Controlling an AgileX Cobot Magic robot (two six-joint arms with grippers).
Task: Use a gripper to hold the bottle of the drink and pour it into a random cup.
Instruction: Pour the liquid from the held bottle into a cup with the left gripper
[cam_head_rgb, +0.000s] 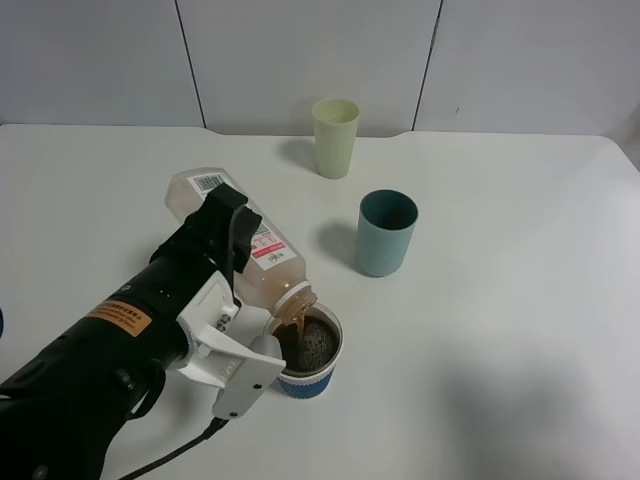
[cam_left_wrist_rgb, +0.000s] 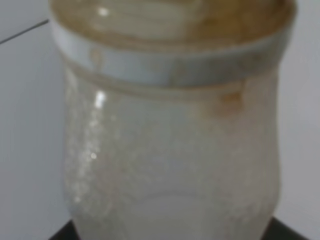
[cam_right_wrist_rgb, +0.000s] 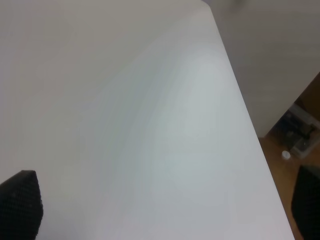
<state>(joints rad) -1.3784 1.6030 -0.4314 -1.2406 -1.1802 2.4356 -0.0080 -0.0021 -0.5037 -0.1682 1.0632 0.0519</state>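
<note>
Your left pincer (cam_head_rgb: 226, 240) is clamped on the tilted drink bottle (cam_head_rgb: 272, 268), pouring into the blue-sleeved cup (cam_head_rgb: 310, 385). Your right pincer (cam_right_wrist_rgb: 164, 202) stands apart.

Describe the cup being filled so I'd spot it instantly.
On the white table, find the tilted bottle pouring brown drink. The cup sits under its mouth. Unlike the taller teal cup and pale yellow-green cup behind, it is short and wide with a dark blue ribbed sleeve.

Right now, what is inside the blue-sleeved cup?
Dark brown, foamy drink, streaming in from the tilted bottle. The drink covers the bottom of the cup; the bottle's neck hides part of the inside.
</note>
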